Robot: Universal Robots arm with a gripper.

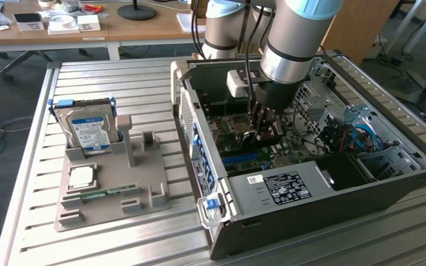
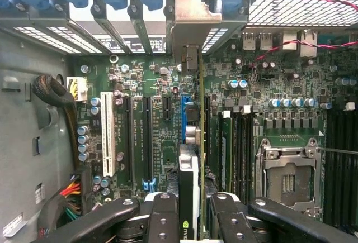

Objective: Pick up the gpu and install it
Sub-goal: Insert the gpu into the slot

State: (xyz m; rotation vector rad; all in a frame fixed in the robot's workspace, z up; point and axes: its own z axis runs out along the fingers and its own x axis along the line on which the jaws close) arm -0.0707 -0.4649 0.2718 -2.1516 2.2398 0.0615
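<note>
Exterior view: arm (image 1: 294,50) reaches down into open computer case (image 1: 309,221), right half of frame. Gripper (image 1: 266,124) low over motherboard (image 1: 235,143). Hard drive (image 1: 87,127) upright in grey fixture (image 1: 109,213), left of frame.

Wrist view: fingers (image 2: 162,215) pinch gpu (image 2: 189,170) edge-on between them. Card runs along blue slot (image 2: 185,109), its metal bracket (image 2: 193,19) at case's rear openings.

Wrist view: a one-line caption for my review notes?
The gripper clamps the gpu edge-on over the motherboard inside the open case.
</note>
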